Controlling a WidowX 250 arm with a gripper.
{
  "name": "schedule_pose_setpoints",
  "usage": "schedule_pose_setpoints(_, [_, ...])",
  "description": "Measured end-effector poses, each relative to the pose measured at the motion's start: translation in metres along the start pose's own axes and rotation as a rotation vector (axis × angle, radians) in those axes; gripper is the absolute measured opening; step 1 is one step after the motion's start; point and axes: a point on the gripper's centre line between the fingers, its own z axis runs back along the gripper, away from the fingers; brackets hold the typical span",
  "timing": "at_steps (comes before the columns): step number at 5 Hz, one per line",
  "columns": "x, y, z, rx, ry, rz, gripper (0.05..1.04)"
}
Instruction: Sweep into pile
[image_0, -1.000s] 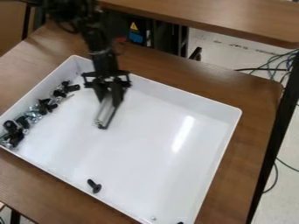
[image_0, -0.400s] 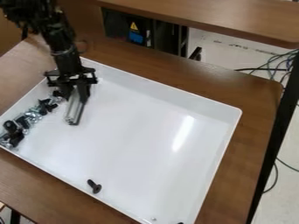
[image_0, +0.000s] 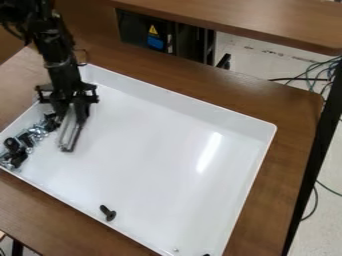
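Hardware pile: loose mixed heap of black and silver metal screws and fittings (image_0: 24, 146), along the left wall of the white rectangular tray (image_0: 180, 102), from 9 to 10 o'clock of tray centre. Risk: parts already against the wall may ride up or jam if pressed too hard.
Grey metal bar: long, narrow sweeping piece (image_0: 69, 131), slanting down from the tool, its lower end just right of the pile. Contact with the tray floor cannot be confirmed. Risk: if held too high, the bar will pass over flat parts; if too low, it may drag the tray across the brown wooden table (image_0: 294, 95).
Tool: black two-finger gripper (image_0: 72, 107), at 10 o'clock, closed on the bar. Risk: an off-centre load may twist the bar in the grip; a wide stroke may scatter the pile.
Black bolt: round-headed, metal (image_0: 108, 213), at 7 o'clock near the front wall, well apart from the pile. Risk: a glancing push may roll it aside.
Small silver part: tiny round piece (image_0: 176, 249), between 5 and 6 o'clock. Risk: easily missed beneath the bar.
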Motion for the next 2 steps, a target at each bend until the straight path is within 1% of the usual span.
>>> schedule_pose_setpoints(1, [-0.009, -0.027, 0.015, 0.036, -0.046, -0.097, 0.353])
schedule_pose_setpoints(2, [-0.021, -0.047, 0.015, 0.069, -0.05, -0.147, 0.353])
